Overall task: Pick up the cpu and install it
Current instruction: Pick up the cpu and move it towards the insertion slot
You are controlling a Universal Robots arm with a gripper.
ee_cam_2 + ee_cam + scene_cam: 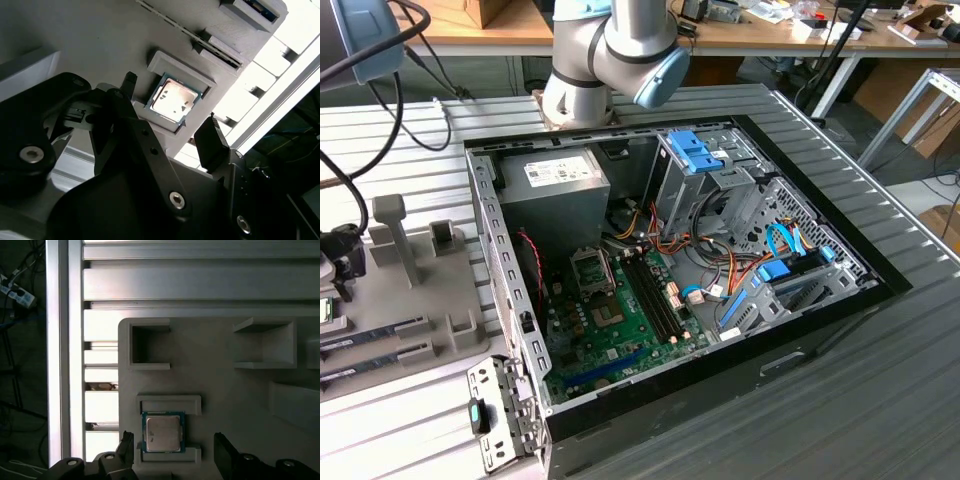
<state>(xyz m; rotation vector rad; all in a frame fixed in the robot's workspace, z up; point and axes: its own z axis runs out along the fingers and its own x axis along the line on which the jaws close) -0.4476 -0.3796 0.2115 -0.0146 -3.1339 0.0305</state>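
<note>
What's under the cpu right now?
The cpu lies flat, metal top up, between two raised grey brackets on the grey fixture plate. Its underside and the seat beneath are covered. The gripper hangs open over it.

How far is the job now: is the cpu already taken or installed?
Nothing looks done yet: the cpu lies in its grey holder. In hand: the gripper is open, one finger on each side of the cpu, not touching it. Left: the grasp, the lift and the installation in the computer case.
</note>
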